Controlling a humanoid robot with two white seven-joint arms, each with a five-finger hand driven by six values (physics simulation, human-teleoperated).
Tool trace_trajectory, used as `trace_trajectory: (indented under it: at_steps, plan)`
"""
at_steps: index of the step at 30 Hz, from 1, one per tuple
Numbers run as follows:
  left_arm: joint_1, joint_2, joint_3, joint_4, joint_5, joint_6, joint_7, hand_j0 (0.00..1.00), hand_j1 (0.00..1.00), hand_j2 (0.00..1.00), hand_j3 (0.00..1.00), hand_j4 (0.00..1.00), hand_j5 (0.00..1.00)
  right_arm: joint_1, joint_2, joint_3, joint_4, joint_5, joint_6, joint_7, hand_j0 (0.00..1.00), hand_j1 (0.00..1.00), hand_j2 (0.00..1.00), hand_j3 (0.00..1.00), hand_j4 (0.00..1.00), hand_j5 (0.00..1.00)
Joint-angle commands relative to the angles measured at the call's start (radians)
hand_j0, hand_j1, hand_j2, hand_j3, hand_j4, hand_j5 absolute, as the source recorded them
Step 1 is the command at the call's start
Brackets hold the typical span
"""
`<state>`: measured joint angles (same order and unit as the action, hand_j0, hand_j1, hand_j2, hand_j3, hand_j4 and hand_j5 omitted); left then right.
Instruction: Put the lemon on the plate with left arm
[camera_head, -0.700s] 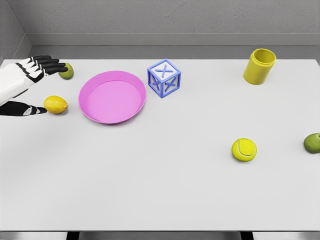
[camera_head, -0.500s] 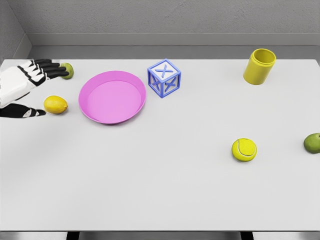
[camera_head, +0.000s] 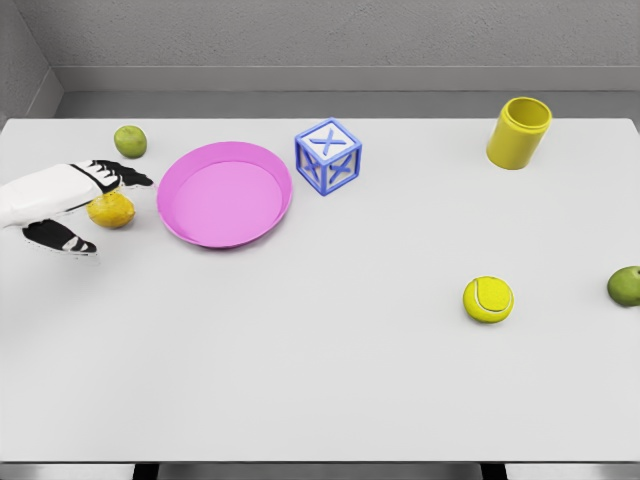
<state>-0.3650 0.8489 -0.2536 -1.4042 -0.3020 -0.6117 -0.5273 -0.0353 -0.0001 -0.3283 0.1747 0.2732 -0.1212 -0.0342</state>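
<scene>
One lemon (camera_head: 111, 211), one pink plate (camera_head: 224, 194), two limes (camera_head: 130, 141). At mid-left, the left robot hand (camera_head: 72, 203) spreads open over the lemon, seemingly touching it.

Simulated test bench: plain white table (camera_head: 330, 380), bare grey walls (camera_head: 300, 35), flat rendered lighting, scattered props.

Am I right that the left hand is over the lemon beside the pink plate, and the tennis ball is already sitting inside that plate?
Not quite: the head view shows the tennis ball on the bare table, far right of the pink plate. The left hand is indeed over the lemon beside that plate.
</scene>
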Motion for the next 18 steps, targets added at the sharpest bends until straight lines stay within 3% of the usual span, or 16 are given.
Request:
trace_trajectory:
  at_steps: [1, 3, 8, 14, 18]
  plan:
    - [-0.012, -0.07, -0.024, 0.146, -0.061, 0.001, -0.006, 1.0, 1.0, 1.0, 1.0, 1.0, 1.0, 0.0, 0.0, 0.0, 0.0, 0.0, 0.0, 0.0, 1.0, 1.0, 1.0, 1.0, 1.0, 1.0]
    - [-0.045, -0.103, -0.026, 0.202, -0.103, 0.001, -0.008, 1.0, 1.0, 1.0, 1.0, 1.0, 1.0, 0.0, 0.0, 0.0, 0.0, 0.0, 0.0, 0.0, 1.0, 1.0, 1.0, 1.0, 1.0, 1.0]
    - [-0.103, -0.142, -0.055, 0.3, -0.108, 0.001, -0.006, 1.0, 1.0, 1.0, 1.0, 1.0, 1.0, 0.0, 0.0, 0.0, 0.0, 0.0, 0.0, 0.0, 1.0, 1.0, 1.0, 1.0, 1.0, 1.0]
    - [-0.129, -0.154, -0.053, 0.31, -0.124, 0.001, -0.01, 1.0, 1.0, 1.0, 1.0, 1.0, 1.0, 0.0, 0.0, 0.0, 0.0, 0.0, 0.0, 0.0, 1.0, 1.0, 1.0, 1.0, 1.0, 1.0]
    - [-0.167, -0.176, -0.053, 0.389, -0.131, 0.001, -0.01, 1.0, 1.0, 1.0, 1.0, 1.0, 1.0, 0.0, 0.0, 0.0, 0.0, 0.0, 0.0, 0.0, 1.0, 1.0, 1.0, 1.0, 1.0, 1.0]
